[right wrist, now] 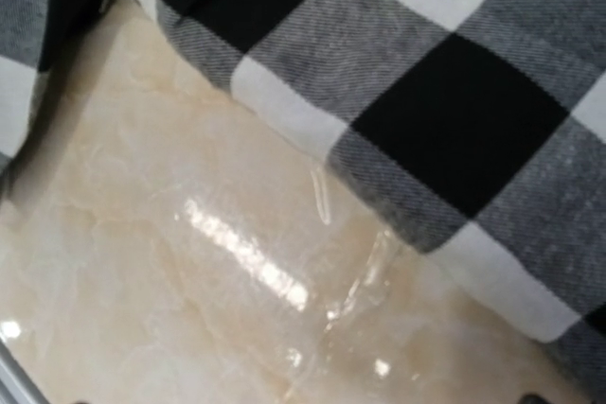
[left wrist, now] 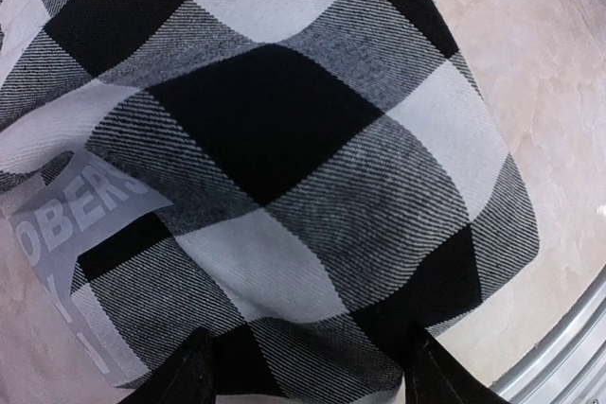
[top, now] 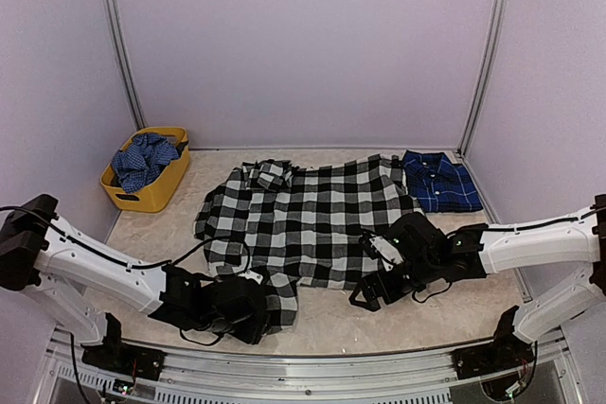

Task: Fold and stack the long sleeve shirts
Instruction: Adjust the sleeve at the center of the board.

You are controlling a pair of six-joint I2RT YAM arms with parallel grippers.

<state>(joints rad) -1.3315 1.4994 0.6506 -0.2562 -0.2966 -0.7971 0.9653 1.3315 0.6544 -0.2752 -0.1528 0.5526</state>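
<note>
My left gripper (top: pixel 254 315) sits at the near-left corner of the black-and-white check shirt (top: pixel 312 219). In the left wrist view its two fingers (left wrist: pixel 189 371) stand apart with the end of the shirt's near sleeve lying between them. The jaws are open, and I cannot confirm any pad contact. A grey label with white lettering (left wrist: pixel 80 224) shows on the cloth just left of the fingers. My right gripper (top: pixel 371 289) is spread wide and holds nothing. It hangs low over the bare table (top: pixel 398 324) just outside the shirt's near-right edge, and the right wrist view shows that edge resting on the glossy surface. Beyond both grippers the check shirt lies spread across the middle of the table, body flat, collar toward the left. The near-left corner is bunched and a sleeve is gathered at the left. I judge this shirt to be unfolded, with at most the first fold being set up. Farther back, at the far right, the navy blue plaid shirt (top: pixel 437 182) lies as a compact rectangle touching the check shirt's far-right hem corner, and I judge it folded. At the far left a yellow basket (top: pixel 142 198) holds a crumpled blue plaid cloth (top: pixel 142 160), whose kind I cannot tell. Remaining work is to fold the check shirt and stack it with the navy one.
</note>
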